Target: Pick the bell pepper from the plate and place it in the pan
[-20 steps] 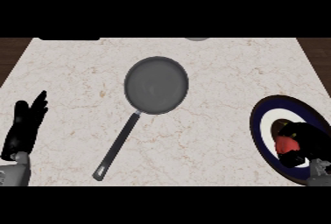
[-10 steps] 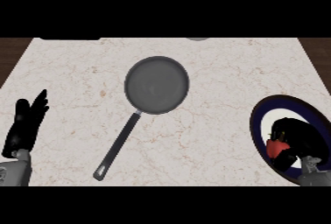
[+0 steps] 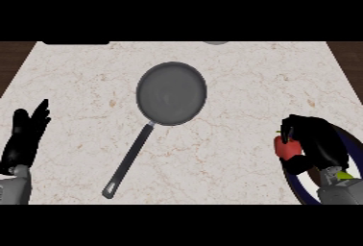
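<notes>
While the right hand (image 3: 315, 144) curls its fingers round the red bell pepper (image 3: 287, 148), the head view shows the pepper at the left rim of the dark-rimmed plate (image 3: 349, 144), seemingly lifted clear of it. The frying pan (image 3: 171, 93) lies up and to the left, well apart, its long handle (image 3: 129, 159) running down-left toward the robot. The right hand is clearly the nearer one. The left hand (image 3: 25, 137) rests at the left edge, fingers straight, holding nothing. The pale marble counter (image 3: 241, 86) between pepper and pan is bare.
</notes>
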Available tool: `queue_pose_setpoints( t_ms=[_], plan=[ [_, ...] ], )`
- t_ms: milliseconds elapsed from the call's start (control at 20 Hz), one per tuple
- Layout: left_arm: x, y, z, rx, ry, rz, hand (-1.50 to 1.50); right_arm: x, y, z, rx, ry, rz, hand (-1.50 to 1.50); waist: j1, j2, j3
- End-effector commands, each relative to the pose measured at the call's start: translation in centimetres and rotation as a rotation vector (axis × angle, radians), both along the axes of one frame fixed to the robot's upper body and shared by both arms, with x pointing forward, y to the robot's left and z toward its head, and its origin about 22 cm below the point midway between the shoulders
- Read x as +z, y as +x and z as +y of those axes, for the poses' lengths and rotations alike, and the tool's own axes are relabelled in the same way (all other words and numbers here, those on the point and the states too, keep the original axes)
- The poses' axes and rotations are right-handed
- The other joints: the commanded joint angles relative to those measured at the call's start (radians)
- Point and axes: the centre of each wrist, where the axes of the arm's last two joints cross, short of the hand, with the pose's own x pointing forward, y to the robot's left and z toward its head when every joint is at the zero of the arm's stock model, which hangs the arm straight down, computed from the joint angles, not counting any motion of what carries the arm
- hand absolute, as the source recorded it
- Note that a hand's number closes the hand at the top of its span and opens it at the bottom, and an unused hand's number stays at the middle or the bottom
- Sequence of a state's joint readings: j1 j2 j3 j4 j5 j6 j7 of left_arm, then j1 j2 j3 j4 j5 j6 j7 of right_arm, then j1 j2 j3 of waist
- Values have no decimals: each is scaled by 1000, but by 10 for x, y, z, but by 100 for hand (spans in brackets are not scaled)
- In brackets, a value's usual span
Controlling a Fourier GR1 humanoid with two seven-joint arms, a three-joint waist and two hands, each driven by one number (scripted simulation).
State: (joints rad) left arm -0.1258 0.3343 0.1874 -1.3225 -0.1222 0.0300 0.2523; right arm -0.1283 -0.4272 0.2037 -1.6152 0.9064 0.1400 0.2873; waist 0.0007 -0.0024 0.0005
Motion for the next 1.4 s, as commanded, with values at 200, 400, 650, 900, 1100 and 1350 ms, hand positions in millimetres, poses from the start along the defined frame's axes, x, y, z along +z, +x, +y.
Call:
queue_pose_setpoints(
  t_ms=[200,400,650,900,1100,1350],
  plan=[
    [-7,-5,-6,-9,-9,3,0,45,-5,40,157,164,-351,150,-1,1,-1],
    [1,9,0,-11,-1,-7,0,58,24,55,164,221,-356,150,3,3,-1],
    [9,3,2,-15,-1,-18,0,62,44,124,140,292,-335,150,12,3,-1],
    [16,3,-4,-14,2,-21,0,36,84,137,111,408,-298,150,15,5,0],
    [5,4,-14,-34,16,-33,0,39,121,161,91,449,-272,150,29,9,0],
    [11,23,-2,-46,-14,-30,0,21,143,181,52,450,-234,150,49,18,0]
  ],
)
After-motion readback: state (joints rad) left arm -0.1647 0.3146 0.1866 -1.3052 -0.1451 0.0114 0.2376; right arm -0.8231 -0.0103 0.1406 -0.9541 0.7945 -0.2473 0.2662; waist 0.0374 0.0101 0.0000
